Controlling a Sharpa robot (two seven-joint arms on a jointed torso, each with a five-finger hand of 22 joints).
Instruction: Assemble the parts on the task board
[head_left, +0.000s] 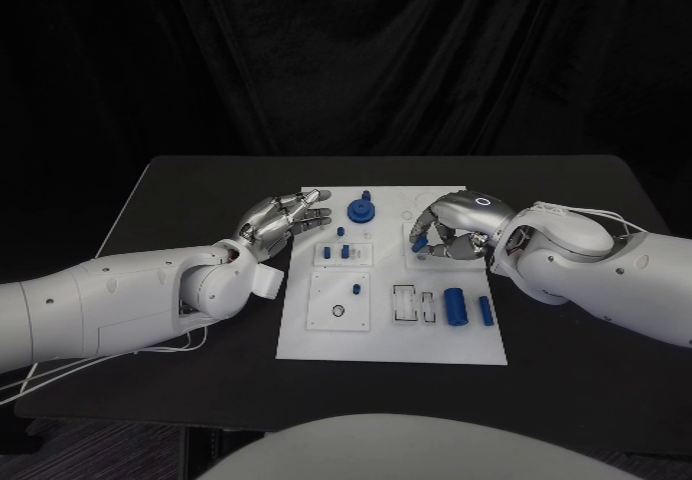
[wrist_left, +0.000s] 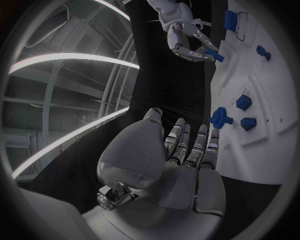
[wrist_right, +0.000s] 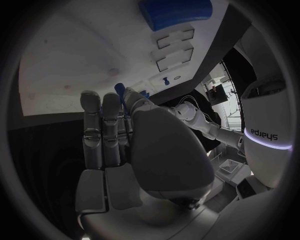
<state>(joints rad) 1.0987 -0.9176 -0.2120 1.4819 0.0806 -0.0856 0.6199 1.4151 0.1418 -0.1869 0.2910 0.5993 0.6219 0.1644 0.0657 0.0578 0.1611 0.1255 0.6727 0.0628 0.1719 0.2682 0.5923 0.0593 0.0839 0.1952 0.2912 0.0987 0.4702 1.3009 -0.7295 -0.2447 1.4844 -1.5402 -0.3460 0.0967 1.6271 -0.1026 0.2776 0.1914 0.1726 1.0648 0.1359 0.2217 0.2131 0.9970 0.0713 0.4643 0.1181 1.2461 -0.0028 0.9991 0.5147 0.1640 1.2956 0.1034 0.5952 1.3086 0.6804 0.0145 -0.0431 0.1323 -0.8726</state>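
The white task board (head_left: 389, 335) lies mid-table. My right hand (head_left: 456, 226) hovers over its far right part and pinches a small blue part (head_left: 418, 243) at its fingertips; the left wrist view shows that blue part (wrist_left: 212, 55) sticking out of the right hand (wrist_left: 186, 42), and the right wrist view shows the part (wrist_right: 119, 87) above the fingers of that hand (wrist_right: 125, 140). My left hand (head_left: 284, 220) is at the board's far left edge, fingers straight and apart, holding nothing. A blue gear with a peg (head_left: 361, 210) stands just right of it.
Two blue cylinders (head_left: 454, 305) (head_left: 486, 311) lie in the board's near right area beside empty slots (head_left: 408, 302). Small blue blocks (head_left: 338, 252) stand near the board's middle. Black table (head_left: 577, 200) surrounds the board.
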